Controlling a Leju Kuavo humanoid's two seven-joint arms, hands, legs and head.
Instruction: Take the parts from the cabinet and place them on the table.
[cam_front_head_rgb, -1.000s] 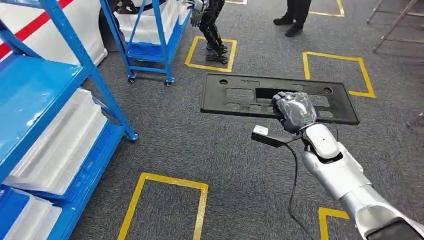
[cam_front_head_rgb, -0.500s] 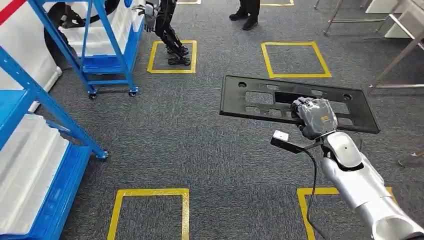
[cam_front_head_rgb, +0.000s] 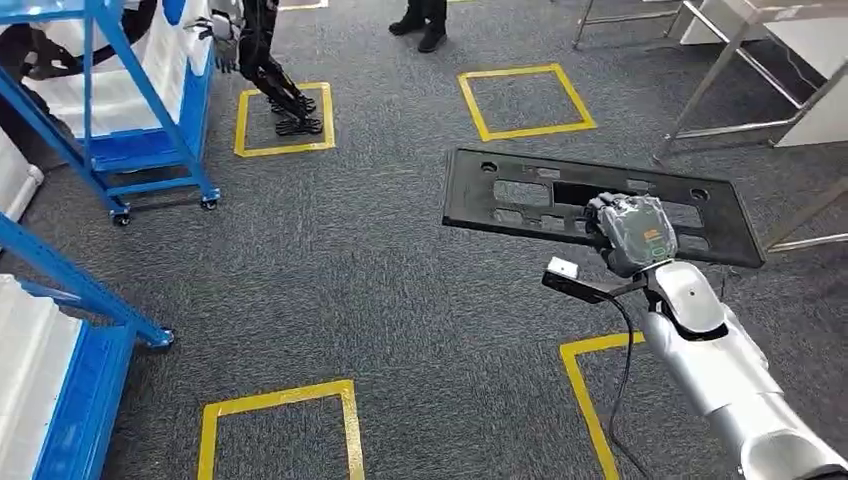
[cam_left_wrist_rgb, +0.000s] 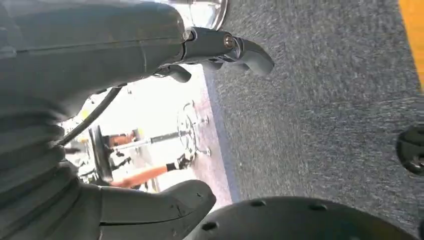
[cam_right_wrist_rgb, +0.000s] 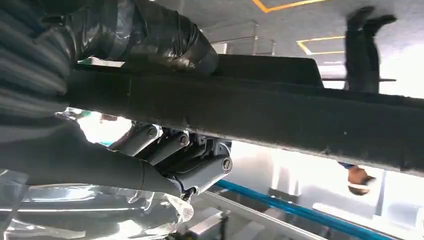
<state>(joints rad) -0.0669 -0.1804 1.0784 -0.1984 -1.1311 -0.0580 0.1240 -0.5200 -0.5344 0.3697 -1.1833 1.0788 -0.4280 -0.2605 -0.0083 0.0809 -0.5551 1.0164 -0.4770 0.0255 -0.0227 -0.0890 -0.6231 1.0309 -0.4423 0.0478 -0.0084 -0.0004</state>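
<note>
Black panel part (cam_front_head_rgb: 560, 195) held flat above grey carpet (cam_front_head_rgb: 380, 290), gripped at its near edge by right hand (cam_front_head_rgb: 628, 232). Left hand (cam_left_wrist_rgb: 125, 55) hanging loose, fingers apart, holding nothing.

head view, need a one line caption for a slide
Right hand carries a flat black panel level above grey carpet marked with yellow squares, metal table legs ahead.
</note>
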